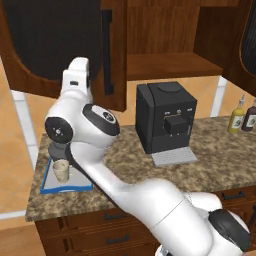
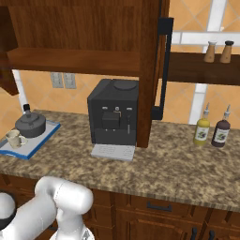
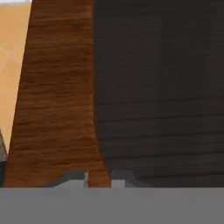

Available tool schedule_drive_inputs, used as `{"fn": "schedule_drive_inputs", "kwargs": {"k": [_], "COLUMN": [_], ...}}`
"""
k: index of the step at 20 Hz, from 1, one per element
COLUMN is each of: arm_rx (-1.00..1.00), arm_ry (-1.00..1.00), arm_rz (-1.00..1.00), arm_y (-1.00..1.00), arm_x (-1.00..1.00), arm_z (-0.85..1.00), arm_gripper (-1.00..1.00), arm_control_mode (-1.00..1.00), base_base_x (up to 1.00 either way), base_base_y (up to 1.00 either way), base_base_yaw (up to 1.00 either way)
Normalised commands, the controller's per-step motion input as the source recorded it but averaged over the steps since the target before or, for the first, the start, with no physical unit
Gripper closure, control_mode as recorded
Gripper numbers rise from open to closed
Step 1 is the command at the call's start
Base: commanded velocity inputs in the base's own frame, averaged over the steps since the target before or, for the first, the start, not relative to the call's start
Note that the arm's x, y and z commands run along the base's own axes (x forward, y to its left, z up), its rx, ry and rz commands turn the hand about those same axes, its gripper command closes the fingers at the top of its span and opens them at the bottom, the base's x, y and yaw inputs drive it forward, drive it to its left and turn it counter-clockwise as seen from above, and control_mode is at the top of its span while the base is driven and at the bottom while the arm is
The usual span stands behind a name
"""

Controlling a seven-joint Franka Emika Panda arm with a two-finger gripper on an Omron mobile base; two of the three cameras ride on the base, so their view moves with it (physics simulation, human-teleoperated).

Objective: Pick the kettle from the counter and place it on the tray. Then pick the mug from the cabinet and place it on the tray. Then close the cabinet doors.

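The white arm hides the squat dark grey kettle and part of the blue-rimmed grey tray [image 1: 47, 186] in the left base view. The dark wood cabinet doors [image 1: 60, 45] are cut off by the picture's top. The small cream mug's [image 2: 14, 138] mark is too small to tell.

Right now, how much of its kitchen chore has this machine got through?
Two parts look done: the kettle and the mug both sit on the tray. In hand: the gripper is up close against a cabinet door, facing its wood frame and black ribbed panel. Left: both cabinet doors stand open in the base views, so closing them remains.
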Motion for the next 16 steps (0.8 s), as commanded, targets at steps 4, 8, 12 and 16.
{"fn": "schedule_drive_inputs", "kwargs": {"k": [4, 8, 12, 16], "arm_rx": [0.0, 0.0, -0.01, -0.01], "arm_ry": [0.39, 0.27, 0.06, 0.0], "arm_rz": [0.3, 0.22, 0.04, 0.0], "arm_y": [-0.36, -0.25, 0.0, -0.01], "arm_x": [0.53, 0.89, 1.0, 1.0], "arm_z": [0.44, 0.02, -0.13, -0.16], "arm_gripper": [1.0, 1.0, 1.0, 1.0], "arm_control_mode": [-1.0, -1.0, -1.0, -1.0], "base_base_x": [0.0, 0.0, 0.0, 0.0], "base_base_y": [0.0, 0.0, 0.0, 0.0], "base_base_yaw": [0.0, 0.0, 0.0, 0.0]}}
